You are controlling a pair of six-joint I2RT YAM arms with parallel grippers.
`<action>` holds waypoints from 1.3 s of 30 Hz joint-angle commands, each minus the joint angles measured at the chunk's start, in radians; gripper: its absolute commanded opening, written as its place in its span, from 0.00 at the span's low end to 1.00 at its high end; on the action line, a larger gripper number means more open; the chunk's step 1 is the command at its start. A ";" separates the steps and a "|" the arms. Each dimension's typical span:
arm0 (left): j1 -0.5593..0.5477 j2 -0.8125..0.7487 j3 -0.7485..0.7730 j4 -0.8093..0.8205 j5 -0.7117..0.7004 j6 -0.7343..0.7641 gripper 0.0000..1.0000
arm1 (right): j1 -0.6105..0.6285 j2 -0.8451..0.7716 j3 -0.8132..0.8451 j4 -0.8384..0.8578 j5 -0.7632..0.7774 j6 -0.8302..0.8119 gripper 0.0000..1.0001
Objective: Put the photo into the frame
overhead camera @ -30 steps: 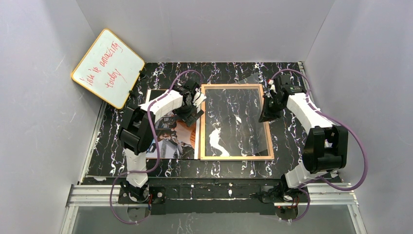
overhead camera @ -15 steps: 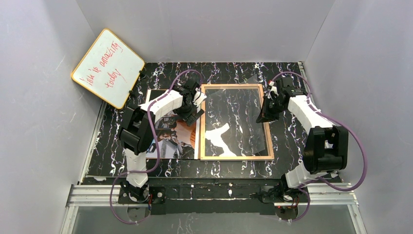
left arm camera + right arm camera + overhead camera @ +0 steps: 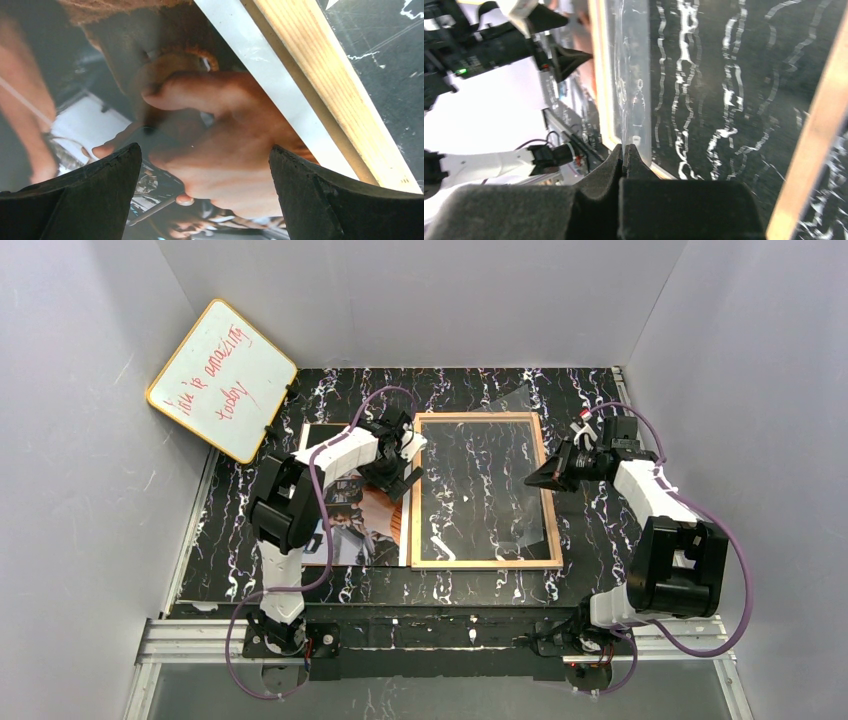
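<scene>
At the far-left corner of the worktop (image 3: 450, 585) a whiteboard (image 3: 222, 380) leans against the wall, out of the way of the work.

The photo (image 3: 352, 535) lies flat and picture side up on the left half of the worktop. Its right edge is just beside the frame's left rail, so it has not gone in yet. The left gripper (image 3: 398, 468) is low over the photo's far right part. The left wrist view shows its fingers (image 3: 100, 190) spread wide, with only the print between them, and I cannot tell if the tips touch the paper. My guess is it is lining up to pin or drag that edge, since a sheet lying flat offers nothing to pinch.

The frame (image 3: 480, 563) lies at the middle of the worktop, tan wood side up. The dark worktop shows through its opening, so the rebate is open to receive the print.

A clear sheet (image 3: 630, 85) lies over the opening, raised at its right side. The right gripper (image 3: 540, 480) has its fingers pressed together on that edge, probably because the sheet has to be seated before the photo goes in
</scene>
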 commanded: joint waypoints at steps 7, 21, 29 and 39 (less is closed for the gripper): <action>0.020 -0.003 -0.011 -0.007 0.084 -0.043 0.98 | -0.001 -0.030 -0.057 0.235 -0.255 0.140 0.01; 0.036 -0.020 -0.011 -0.012 0.091 -0.048 0.98 | 0.000 -0.091 -0.132 0.560 -0.366 0.393 0.01; 0.051 -0.026 -0.014 -0.017 0.096 -0.043 0.98 | 0.000 -0.068 -0.155 0.520 -0.343 0.358 0.01; 0.054 -0.019 -0.012 -0.015 0.098 -0.049 0.98 | 0.001 -0.024 -0.120 0.495 -0.339 0.326 0.01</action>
